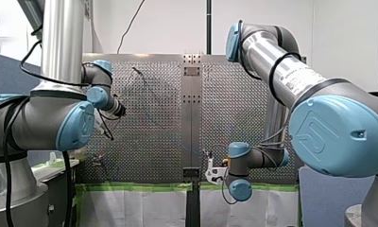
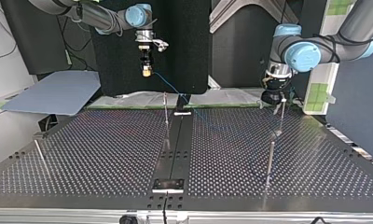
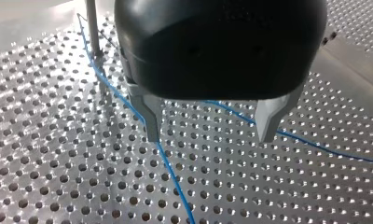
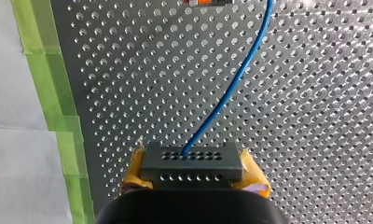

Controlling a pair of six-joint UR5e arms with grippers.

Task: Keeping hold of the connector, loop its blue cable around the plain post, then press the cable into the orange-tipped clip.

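Note:
In the right wrist view my right gripper (image 4: 192,168) is shut on the black connector (image 4: 191,156), with a yellow pad on each side. The blue cable (image 4: 231,84) leaves the connector and runs ahead past an orange-tipped clip (image 4: 208,2). In the top view this gripper (image 2: 147,71) hangs high over the plate's far edge. My left gripper (image 3: 210,126) stands open just above the plate, nothing between its metal fingers. Two strands of cable (image 3: 168,168) cross beneath it, one passing the foot of a plain post (image 3: 92,32) beside it.
The top view shows thin upright posts: one near the centre strip (image 2: 165,112), two at its right (image 2: 281,115) (image 2: 270,161). A rod (image 2: 40,154) leans at its left. Green tape (image 4: 54,79) and white sheeting line the plate's edge (image 1: 140,187).

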